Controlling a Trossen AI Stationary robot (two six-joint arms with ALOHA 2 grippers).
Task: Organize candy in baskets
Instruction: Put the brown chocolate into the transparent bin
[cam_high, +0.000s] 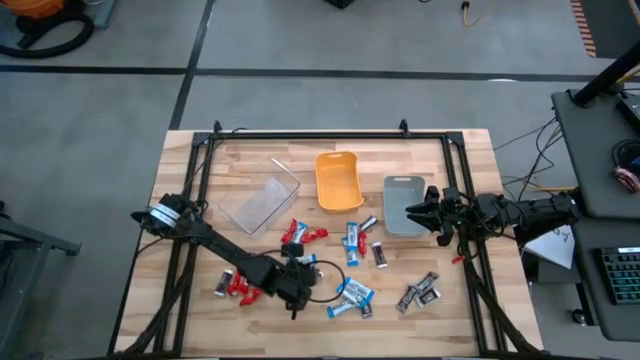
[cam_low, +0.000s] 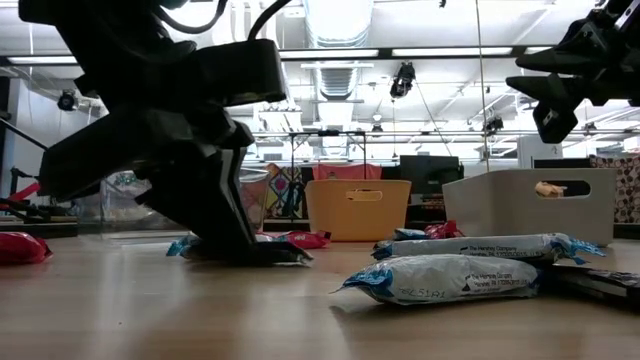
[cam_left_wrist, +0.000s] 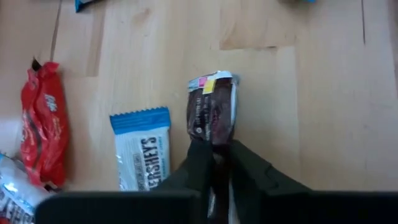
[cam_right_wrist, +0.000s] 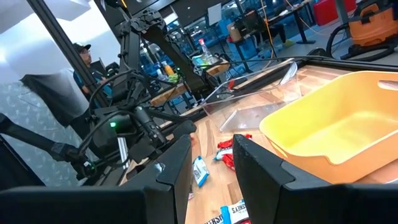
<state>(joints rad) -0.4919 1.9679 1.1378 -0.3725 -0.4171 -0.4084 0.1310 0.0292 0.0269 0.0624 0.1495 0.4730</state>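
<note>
L jaws (cam_left_wrist: 214, 163) are closed on the near end of a dark-wrapped candy bar (cam_left_wrist: 212, 109) lying flat on the counter (cam_left_wrist: 298, 124), long axis running straight out from the fingers, far end pointing away. Just beside it, parallel, a blue-and-white bar (cam_left_wrist: 143, 152); a red bar (cam_left_wrist: 43, 130) further out. Bare wood on the bar's other side. R jaws (cam_high: 412, 208) hover part-open over the grey basket (cam_high: 400, 190), next to orange basket (cam_high: 338, 180), clear basket (cam_high: 262, 203) beyond.
</note>
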